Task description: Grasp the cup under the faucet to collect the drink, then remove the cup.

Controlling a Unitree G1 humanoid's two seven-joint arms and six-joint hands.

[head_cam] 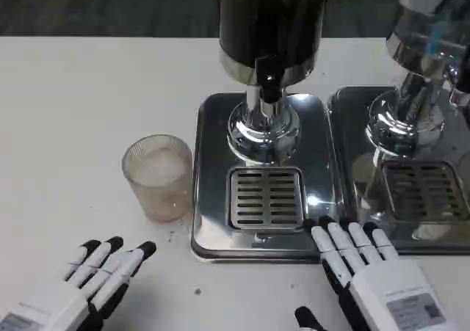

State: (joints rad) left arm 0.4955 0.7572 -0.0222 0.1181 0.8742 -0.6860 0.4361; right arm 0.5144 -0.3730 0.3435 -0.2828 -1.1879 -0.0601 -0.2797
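Reaching for the cup (157,175) looks like the step in hand, judged from how things lie: it stands upright on the white table (66,111), just left of the nearer drink dispenser (268,30) and its steel drip tray (213,162), not yet under the faucet (269,89). It is clear plastic, looks light, and could tip or skid if nudged on one side only. A good approach would bring the left hand (88,283) in low from the near side, fingers wide enough to pass around the wall, then close gently around the middle of the cup, not at its rim. After that the cup needs a short carry to the right onto the slotted grate (266,197), directly below the faucet, lifted clear of the tray's raised edge.

The left hand lies near and slightly left of the cup, apart from it, fingers straight, close together and pointing far-right, holding nothing. The right hand (374,276) rests at the near edge of the tray, between the two dispensers' grates, fingers extended side by side, also holding nothing. A second dispenser (426,45) stands to the right.
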